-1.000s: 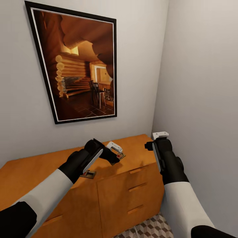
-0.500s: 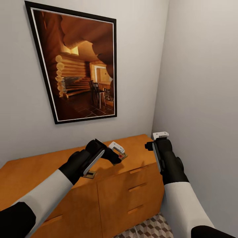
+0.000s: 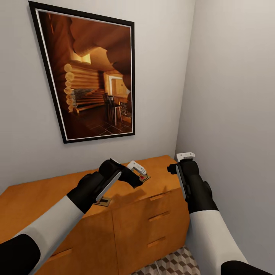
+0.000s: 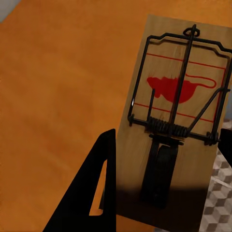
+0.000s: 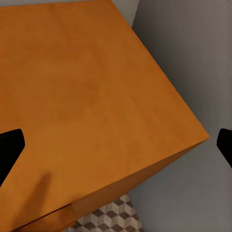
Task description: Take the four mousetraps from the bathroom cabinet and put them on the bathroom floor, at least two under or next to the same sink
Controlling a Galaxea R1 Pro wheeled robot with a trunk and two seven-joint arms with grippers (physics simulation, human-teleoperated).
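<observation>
My left gripper point(image 3: 139, 172) is shut on a mousetrap point(image 3: 144, 177) and holds it slightly above the top of the orange-brown cabinet point(image 3: 162, 170), near its front edge. In the left wrist view the mousetrap point(image 4: 179, 111) is a pale wooden board with a red mouse print and a black wire spring, clamped between my black fingers point(image 4: 102, 179). A second mousetrap point(image 3: 103, 201) lies flat on the cabinet top, partly hidden under my left forearm. My right gripper point(image 3: 186, 156) hovers open over the cabinet's right end point(image 5: 96, 96), holding nothing.
A large framed picture point(image 3: 89, 76) hangs on the wall behind the cabinet. A grey side wall point(image 3: 233, 114) stands close to my right arm. Cube-patterned floor tiles point(image 3: 172, 263) show below the drawer fronts point(image 3: 156, 217).
My left gripper has risen a little and shifted right, carrying the mousetrap with it. The right arm has stayed still.
</observation>
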